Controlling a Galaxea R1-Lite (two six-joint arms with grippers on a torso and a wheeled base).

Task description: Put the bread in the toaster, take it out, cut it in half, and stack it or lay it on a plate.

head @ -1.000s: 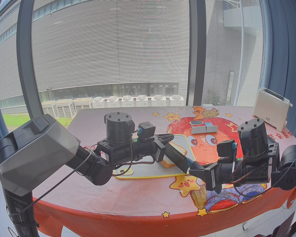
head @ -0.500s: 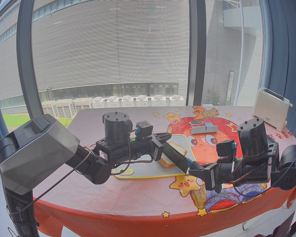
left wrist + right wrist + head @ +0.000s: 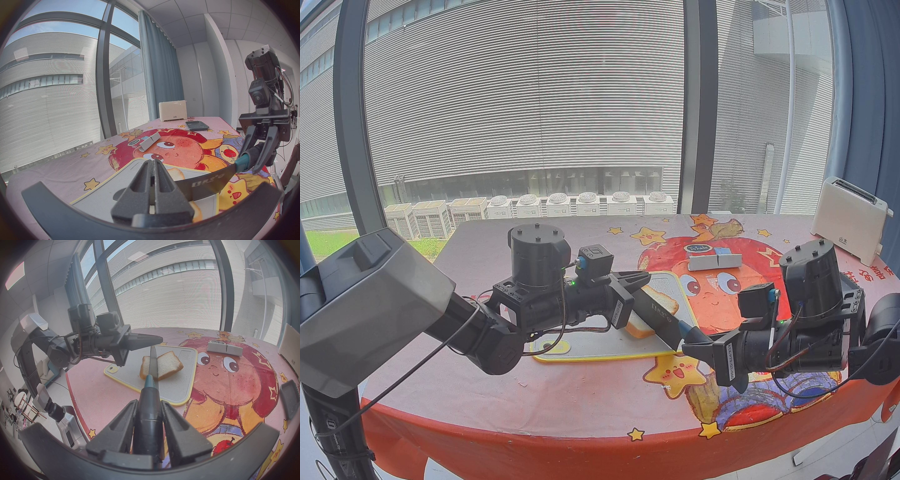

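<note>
A slice of bread (image 3: 661, 305) (image 3: 167, 365) lies on the white, yellow-rimmed cutting board (image 3: 594, 344) (image 3: 178, 387). My right gripper (image 3: 700, 345) (image 3: 149, 415) is shut on the black handle of a knife. The knife's dark blade (image 3: 656, 315) (image 3: 153, 360) (image 3: 203, 184) lies across the middle of the slice. My left gripper (image 3: 637, 281) (image 3: 153, 175) (image 3: 156, 340) is shut on nothing and hangs just over the bread and blade. The cream toaster (image 3: 850, 225) (image 3: 172, 110) stands at the table's far right corner. A dark plate (image 3: 197, 125) (image 3: 289, 397) sits near the toaster.
A small white knife block (image 3: 712, 259) (image 3: 225, 347) rests on the cartoon tablecloth behind the board. The table's front edge (image 3: 581, 431) runs close below both arms. A window fills the background.
The left arm has shifted very slightly. Bread, knife and right gripper stay where they were.
</note>
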